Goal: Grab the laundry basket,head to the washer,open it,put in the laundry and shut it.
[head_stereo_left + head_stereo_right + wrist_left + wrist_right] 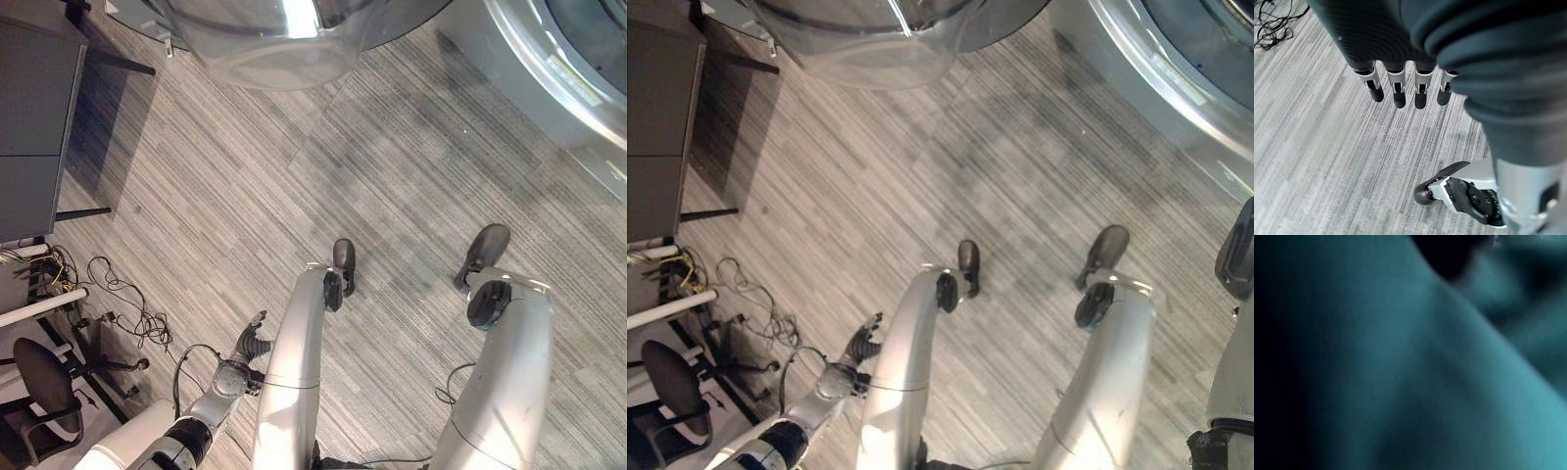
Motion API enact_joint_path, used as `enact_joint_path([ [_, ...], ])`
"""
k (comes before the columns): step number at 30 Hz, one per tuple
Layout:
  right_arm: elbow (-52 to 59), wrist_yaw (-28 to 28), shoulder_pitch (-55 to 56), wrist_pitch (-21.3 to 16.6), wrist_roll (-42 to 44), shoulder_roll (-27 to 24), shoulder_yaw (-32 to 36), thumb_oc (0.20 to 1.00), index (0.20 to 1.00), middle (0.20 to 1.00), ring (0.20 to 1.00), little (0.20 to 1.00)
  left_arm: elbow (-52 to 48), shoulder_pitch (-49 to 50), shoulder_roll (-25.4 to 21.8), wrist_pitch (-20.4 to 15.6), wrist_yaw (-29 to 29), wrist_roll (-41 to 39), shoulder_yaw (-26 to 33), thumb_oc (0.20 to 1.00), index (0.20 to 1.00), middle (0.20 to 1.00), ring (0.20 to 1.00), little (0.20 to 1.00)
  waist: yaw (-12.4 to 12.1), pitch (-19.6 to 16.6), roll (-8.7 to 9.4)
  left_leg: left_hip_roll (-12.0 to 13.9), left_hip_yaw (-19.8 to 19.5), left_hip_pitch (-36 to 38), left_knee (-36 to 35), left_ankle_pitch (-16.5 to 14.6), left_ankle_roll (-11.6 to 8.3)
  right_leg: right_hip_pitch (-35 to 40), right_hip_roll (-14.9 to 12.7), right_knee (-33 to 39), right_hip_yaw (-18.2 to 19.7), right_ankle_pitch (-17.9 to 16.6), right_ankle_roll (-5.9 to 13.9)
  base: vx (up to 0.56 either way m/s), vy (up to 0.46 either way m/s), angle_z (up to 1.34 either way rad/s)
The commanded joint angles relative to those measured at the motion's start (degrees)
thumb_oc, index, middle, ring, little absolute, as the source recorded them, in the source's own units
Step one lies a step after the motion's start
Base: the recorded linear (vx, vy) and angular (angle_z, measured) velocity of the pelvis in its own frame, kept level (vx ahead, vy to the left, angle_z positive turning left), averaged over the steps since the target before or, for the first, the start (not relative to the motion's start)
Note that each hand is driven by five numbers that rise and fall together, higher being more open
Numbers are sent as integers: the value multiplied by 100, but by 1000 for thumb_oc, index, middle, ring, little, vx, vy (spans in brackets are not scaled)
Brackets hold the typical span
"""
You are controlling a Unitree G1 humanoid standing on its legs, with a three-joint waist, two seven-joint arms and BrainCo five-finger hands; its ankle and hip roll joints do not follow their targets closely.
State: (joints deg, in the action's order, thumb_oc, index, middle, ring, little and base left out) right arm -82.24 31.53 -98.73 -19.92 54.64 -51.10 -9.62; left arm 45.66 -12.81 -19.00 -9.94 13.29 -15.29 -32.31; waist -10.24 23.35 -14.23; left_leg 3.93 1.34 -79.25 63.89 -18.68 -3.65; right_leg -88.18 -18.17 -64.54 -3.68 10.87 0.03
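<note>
**Standing at the open washer, left hand hanging free**

Looking down at a grey striped carpet floor (245, 196). The round clear glass washer door (274, 39) is swinging out open ahead of the robot. The silver-rimmed white washer front (563, 78) is sitting to the right of that door.

The left hand (250, 345) is hanging low, well back from the door and to its left. Its fingers (1399, 95) are pointing straight down at the carpet, relaxed and slightly apart, holding nothing.

The right arm (1238, 247) is peeking in far right of the door, on the washer side. Its wrist view is going dark and close, so I cannot tell the hand's state.

Cannot tell where the laundry basket or the laundry is lying.

A dark grey cabinet (34, 117) and a black office chair (44, 382) are sitting left of the door.

Judging the step as loading or about to shut. The door is lying forward of both hands, its face spanning left to right. The left hand is looking nearer its free edge, though it is needing a long reach up.
</note>
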Motion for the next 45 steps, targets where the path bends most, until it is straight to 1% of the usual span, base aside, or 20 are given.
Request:
enact_joint_path([
  [1, 971, -382, 685, 221, -250, 182, -430, 1000, 1000, 1000, 1000, 1000, 162, 187, -220, -42, 53, -44, 74, 1000, 1000, 1000, 1000, 1000, -111, -120, -48, 122, 187, 353, 211, -488, -35, 112, 246, 347, 181, -9, 438, -47, 6, -3],
  [9, 1091, -1011, 1691, 135, 363, 664, -42, 1000, 1000, 1000, 1000, 1000, 337, -8, -127, -53, 93, -212, 278, 1000, 1000, 1000, 1000, 1000, 54, -64, 163, 96, 195, 423, -50, -344, 20, 327, 332, 733, 122, -234, 436, -59, 29, -8],
  [14, 1657, -1196, 2746, -121, 455, 1498, 281, 1000, 1000, 1000, 1000, 1000, 917, -308, 136, -54, 82, -204, 400, 1000, 1000, 1000, 1000, 1000, 263, -16, 404, 18, 397, 974, -668, -104, 91, 1061, 427, 1607, 21, -704, 575, -121, 145, -10],
  [18, 2014, -1344, 3742, -185, 150, 2197, 423, 1000, 1000, 1000, 1000, 1000, 1646, -445, 428, 17, -7, 113, 493, 1000, 1000, 1000, 1000, 1000, 487, 42, 579, -51, 606, 1873, -1290, 95, 102, 2047, 319, 2511, 97, -1084, 659, -78, 155, -15],
  [20, 2041, -1332, 3777, -187, 136, 2210, 435, 1000, 1000, 1000, 1000, 1000, 1657, -434, 426, 9, -7, 119, 488, 1000, 1000, 1000, 1000, 1000, 495, 89, 583, -60, 610, 1973, -1354, 121, 104, 2147, 316, 2570, 90, -1108, 661, -31, 94, -10],
  [22, 1910, -1514, 4710, -189, 161, 2768, 813, 1000, 1000, 1000, 1000, 1000, 2264, -440, 646, 113, -102, 576, 564, 1000, 1000, 1000, 1000, 1000, 624, 71, 683, -109, 727, 2953, -1984, 240, 117, 3205, 159, 3526, 83, -1503, 764, 22, 212, -3],
  [25, 1800, -1683, 5307, -169, 277, 3068, 984, 1000, 1000, 1000, 1000, 1000, 2477, -357, 697, 179, -157, 807, 653, 1000, 1000, 1000, 1000, 1000, 654, 18, 726, -185, 741, 3566, -2407, 305, 123, 3874, 78, 4045, 44, -1653, 811, 42, 119, -7],
  [26, 1826, -1892, 6058, -9, 111, 3253, 961, 1000, 1000, 1000, 1000, 1000, 2673, -283, 733, 207, -221, 983, 815, 1000, 1000, 1000, 1000, 1000, 794, -122, 881, -340, 772, 4075, -2774, 552, 157, 4472, -96, 4600, 3, -2012, 814, 11, 78, -6],
  [29, 1863, -2038, 6857, 85, 51, 3449, 993, 1000, 1000, 1000, 1000, 1000, 2880, -104, 814, 222, -340, 1211, 935, 1000, 1000, 1000, 1000, 1000, 942, -238, 1001, -517, 716, 4796, -3263, 645, 147, 5297, -252, 5186, -30, -2371, 942, 157, 134, 18],
  [30, 1870, -2287, 7521, 198, 202, 3706, 1074, 1000, 1000, 1000, 1000, 1000, 3037, 39, 843, 269, -419, 1397, 1110, 1000, 1000, 1000, 1000, 1000, 1035, -465, 1144, -646, 751, 5328, -3582, 649, 181, 5878, -363, 5653, -59, -2788, 1066, 167, 163, 29],
  [33, 1964, -2575, 8505, 395, 33, 3779, 1143, 1000, 1000, 1000, 1000, 1000, 3194, 250, 845, 199, -524, 1599, 1380, 1000, 1000, 1000, 1000, 1000, 1259, -892, 1437, -931, 795, 6051, -4172, 736, 227, 6506, -613, 6278, -1, -3655, 1322, 175, 173, 1],
  [34, 2012, -2620, 8810, 412, -54, 3866, 1186, 1000, 1000, 1000, 1000, 1000, 3279, 412, 801, 167, -545, 1686, 1519, 1000, 1000, 1000, 1000, 1000, 1328, -1044, 1512, -903, 889, 6390, -4379, 749, 264, 6722, -650, 6383, -55, -3992, 1433, 141, 198, 3],
  [35, 1929, -2667, 8988, 447, -23, 3933, 1280, 1000, 1000, 1000, 1000, 1000, 3299, 495, 799, 191, -597, 1749, 1595, 1000, 1000, 1000, 1000, 1000, 1284, -1155, 1427, -798, 932, 6699, -4685, 820, 261, 6836, -524, 6353, -257, -3652, 1413, 96, 137, -5],
  [38, 1820, -2688, 9141, 473, -52, 3982, 1274, 1000, 1000, 1000, 1000, 1000, 3403, 561, 744, 209, -571, 1740, 1778, 1000, 1000, 1000, 1000, 1000, 1339, -1267, 1421, -698, 1142, 7271, -5296, 1081, 251, 7000, -384, 6111, -524, -3412, 1429, 31, 160, -63],
  [39, 1603, -2728, 9237, 516, -125, 4013, 1247, 1000, 1000, 1000, 1000, 1000, 3475, 626, 708, 253, -629, 1821, 1847, 1000, 1000, 1000, 1000, 1000, 1350, -1339, 1310, -666, 1297, 7666, -5811, 1378, 257, 7146, 28, 5766, -675, -2929, 1317, -52, 167, -58],
  [41, 1587, -2772, 9401, 563, -378, 3978, 1131, 1000, 1000, 1000, 1000, 1000, 3479, 705, 651, 248, -636, 1958, 1848, 1000, 1000, 1000, 1000, 1000, 1273, -1386, 1172, -578, 1513, 7842, -6051, 1718, 264, 7342, 415, 5144, -1061, -2348, 1146, -86, 197, -72],
  [42, 1521, -2788, 9427, 593, -613, 3941, 1027, 1000, 1000, 1000, 1000, 1000, 3482, 742, 635, 249, -685, 2044, 1823, 1000, 1000, 1000, 1000, 1000, 1233, -1475, 1133, -547, 1652, 7876, -6165, 1869, 280, 7526, 593, 4913, -1297, -2125, 1049, -60, 115, -60],
  [43, 1522, -2787, 9431, 593, -615, 3940, 1027, 1000, 1000, 1000, 1000, 1000, 3480, 746, 636, 249, -685, 2045, 1822, 1000, 1000, 1000, 1000, 1000, 1231, -1466, 1135, -550, 1654, 7897, -6178, 1871, 277, 7533, 590, 4896, -1293, -2110, 1049, -72, 111, -64],
  [44, 1461, -2876, 9506, 657, -949, 3880, 798, 1000, 1000, 1000, 1000, 1000, 3455, 774, 588, 256, -717, 2082, 1796, 1000, 1000, 1000, 1000, 1000, 1216, -1583, 1070, -496, 1804, 7896, -6329, 2119, 310, 7631, 1070, 4267, -1295, -1792, 1008, -51, 59, -81],
  [45, 1461, -2876, 9508, 656, -949, 3880, 797, 1000, 1000, 1000, 1000, 1000, 3454, 777, 588, 257, -717, 2082, 1795, 1000, 1000, 1000, 1000, 1000, 1208, -1584, 1076, -502, 1813, 7900, -6334, 2120, 310, 7622, 1065, 4250, -1283, -1782, 1008, -30, -32, -106],
])
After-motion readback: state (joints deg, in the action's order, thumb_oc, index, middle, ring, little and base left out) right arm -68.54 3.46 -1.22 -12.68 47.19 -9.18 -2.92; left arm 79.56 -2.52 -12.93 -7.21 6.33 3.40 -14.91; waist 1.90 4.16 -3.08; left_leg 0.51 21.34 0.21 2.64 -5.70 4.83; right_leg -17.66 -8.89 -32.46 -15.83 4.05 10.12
